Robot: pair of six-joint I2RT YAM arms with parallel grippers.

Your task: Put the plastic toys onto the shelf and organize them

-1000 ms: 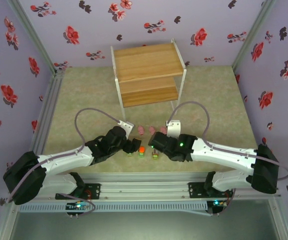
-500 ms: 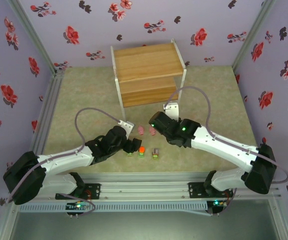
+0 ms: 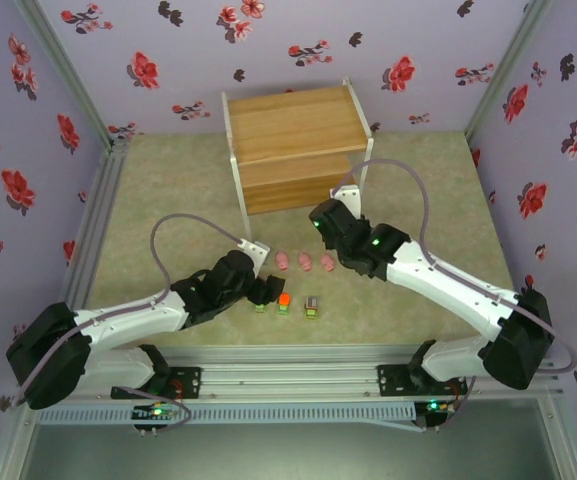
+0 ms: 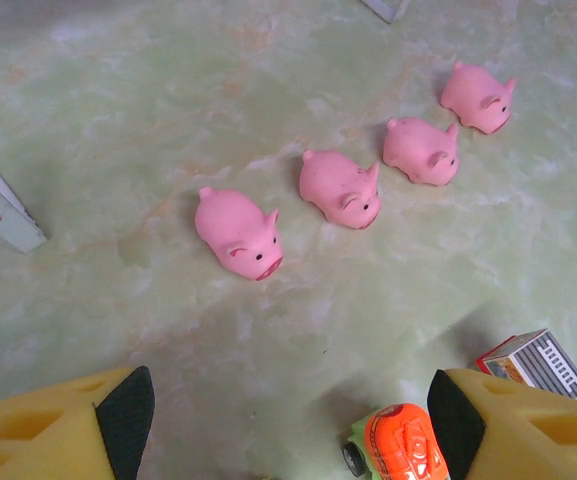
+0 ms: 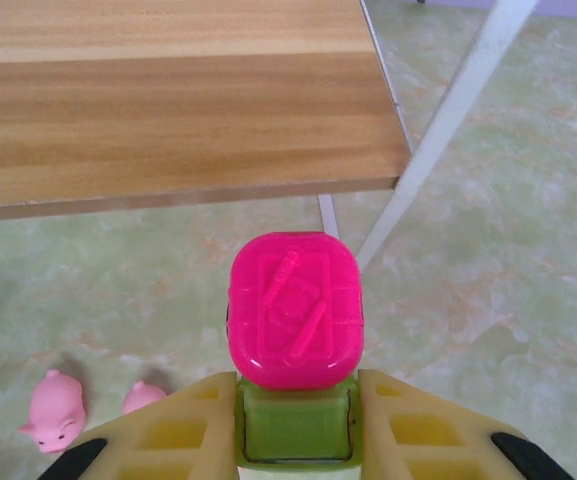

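- Magenta-topped block point(image 5: 295, 310), its green base clamped in the right gripper point(image 5: 298, 425), hangs above the floor just short of the shelf point(image 5: 168, 120), facing a board's front edge.
- White shelf leg point(image 5: 446, 135) slants close on the block's right.
- Four pink pigs point(image 4: 340, 188) stand in a diagonal row on the green mat point(image 4: 118, 120).
- Left gripper point(image 4: 293, 415), jaws spread and holding nothing, hangs low near the pigs, with the orange-topped block point(image 4: 398, 455) just inside one finger and the grey-topped block point(image 4: 535, 362) beside it.
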